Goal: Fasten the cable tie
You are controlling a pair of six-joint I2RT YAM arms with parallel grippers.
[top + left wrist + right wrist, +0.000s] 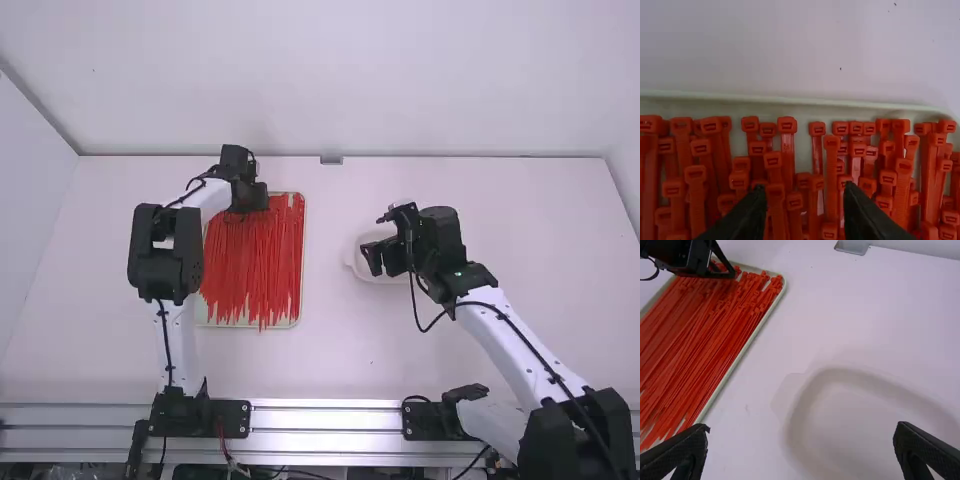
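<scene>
On the pale green tray (301, 262) the cable ties (252, 262) lay as a dense bundle of orange-red straps, roughly parallel, with their square slotted heads crowded at the tray's far end. I noted the left gripper (802, 190) low over those heads, fingers spread apart, holding nothing. Right of the tray, the right gripper (801, 429) hung above a shallow white dish (855, 405), fingers wide apart, empty.

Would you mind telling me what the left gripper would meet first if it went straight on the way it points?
Probably the heads of the red cable ties in the tray; the open left gripper hangs just over them, depth unclear.
</scene>
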